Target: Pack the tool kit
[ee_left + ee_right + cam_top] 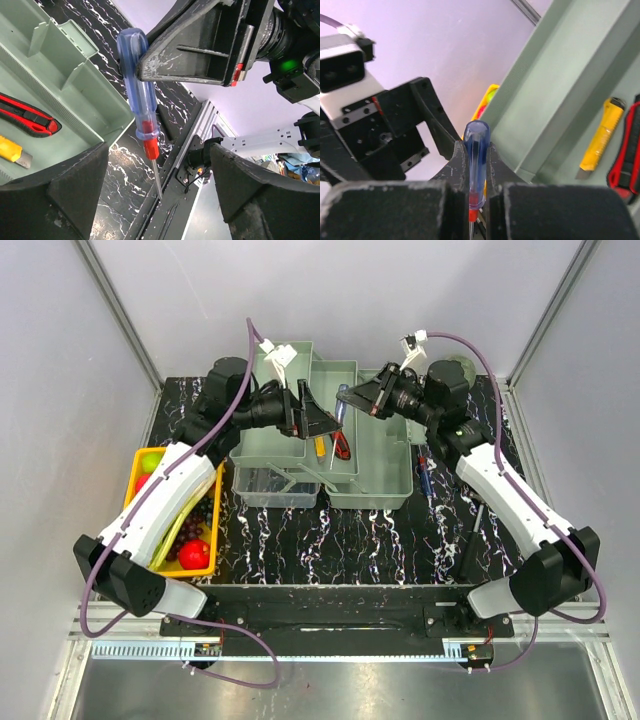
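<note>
We see the right gripper (476, 172) clamped tight on the blue-handled screwdriver (138, 85). It grips the clear blue handle, so the red collar and metal shaft hang downward. It holds the tool in the air above the open toolbox (383, 483), which stands at the back of the marbled black table (340, 535) with its trays folded out.

Facing it at close range is the left gripper (318, 422), its jaws spread wide and holding nothing. In the left wrist view the screwdriver's shaft shows between its two fingers and touches neither.

Below, in one tray compartment, a red utility knife (27, 117) and a yellow utility knife (12, 152) lie side by side. Just right of the toolbox a small blue-and-red tool (425, 473) lies on the table. To the left, partly under the left arm, sits a yellow tray (133, 472) of fruit.
</note>
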`<state>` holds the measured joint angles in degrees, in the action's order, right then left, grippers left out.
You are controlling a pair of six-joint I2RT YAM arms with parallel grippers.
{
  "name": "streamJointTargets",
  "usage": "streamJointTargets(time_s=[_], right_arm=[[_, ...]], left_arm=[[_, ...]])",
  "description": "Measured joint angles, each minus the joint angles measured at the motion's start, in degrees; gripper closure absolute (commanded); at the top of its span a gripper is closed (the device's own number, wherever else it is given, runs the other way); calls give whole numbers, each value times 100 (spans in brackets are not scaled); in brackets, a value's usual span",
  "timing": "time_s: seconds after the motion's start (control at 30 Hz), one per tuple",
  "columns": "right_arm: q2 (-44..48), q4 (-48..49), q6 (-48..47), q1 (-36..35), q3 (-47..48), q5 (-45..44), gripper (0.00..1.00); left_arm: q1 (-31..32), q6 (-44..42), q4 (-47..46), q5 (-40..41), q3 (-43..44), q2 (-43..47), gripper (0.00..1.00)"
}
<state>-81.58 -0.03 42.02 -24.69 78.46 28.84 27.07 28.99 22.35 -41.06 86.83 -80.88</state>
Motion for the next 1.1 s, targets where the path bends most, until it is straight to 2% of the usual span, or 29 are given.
streamJointTargets(time_s=[0.23,0.3,0.4,0.47,0.5,0.53,0.57,0.6,0.67,0.8,0.97,1.1], right_arm=[[-131,575,269,-31,0,409,100],[-179,645,295,-44,0,485,100],[-229,645,315,-68,0,507,99],[-269,643,313,-72,0,485,93],[-282,634,319,-72,0,485,80],[-282,616,297,-72,0,476,58],[-282,601,278,-72,0,459,41],[-282,590,291,-72,0,450,31],[-278,579,208,-85,-9,319,18],[-87,433,-28,-94,-247,-269,11],[229,-260,-586,-92,-264,-1401,10],[496,-1012,-1014,-92,-251,-2717,10]], left_arm=[[44,85,-245,28,-116,-120,41],[44,83,-258,28,-116,-197,54],[44,96,-254,11,-116,-273,81],[50,79,-271,-11,-116,-278,95],[57,63,-254,11,-116,-278,100],[63,50,-243,31,-116,-278,100],[63,24,-214,59,-116,-282,100],[63,-20,-164,107,-114,-282,100],[76,-90,-13,295,-101,-284,100],[74,-356,608,1080,52,-299,100],[-24,-737,1276,2033,420,-356,100],[-411,-962,1853,2518,935,-577,100]])
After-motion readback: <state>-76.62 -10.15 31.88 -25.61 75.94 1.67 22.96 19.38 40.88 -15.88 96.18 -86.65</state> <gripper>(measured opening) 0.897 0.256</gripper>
